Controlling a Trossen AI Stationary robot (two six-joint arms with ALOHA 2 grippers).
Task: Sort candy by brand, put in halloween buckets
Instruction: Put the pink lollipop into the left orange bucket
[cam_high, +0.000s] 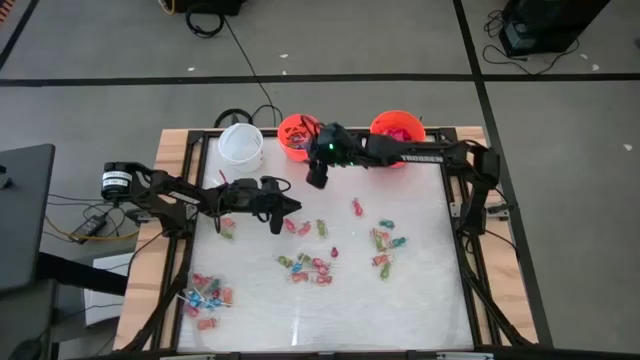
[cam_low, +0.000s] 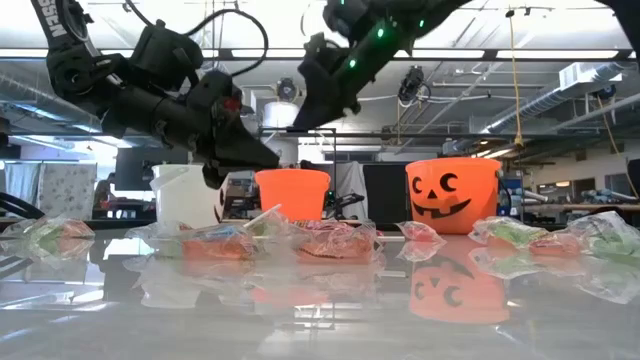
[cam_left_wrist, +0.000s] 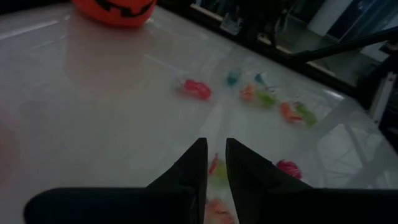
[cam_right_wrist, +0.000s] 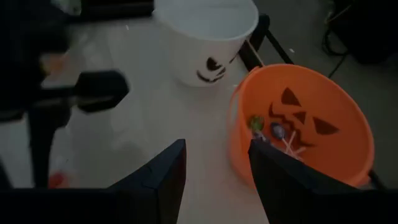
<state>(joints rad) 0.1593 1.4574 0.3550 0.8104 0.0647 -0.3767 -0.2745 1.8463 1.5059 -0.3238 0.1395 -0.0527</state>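
Wrapped candy lies scattered on the white table: a cluster at the middle, some pieces to the right, a pile near the left front. The white bucket, the small orange bucket and the larger orange bucket stand along the far edge. My left gripper hovers above the table over candy, its fingers a narrow gap apart and holding nothing. My right gripper is open and empty, raised beside the small orange bucket, which has lollipops inside.
The two arms are close together near the far middle of the table. The wooden table frame runs around the white top. More candy lies across the table in front of the buckets. Cables and gear lie on the floor beyond the far edge.
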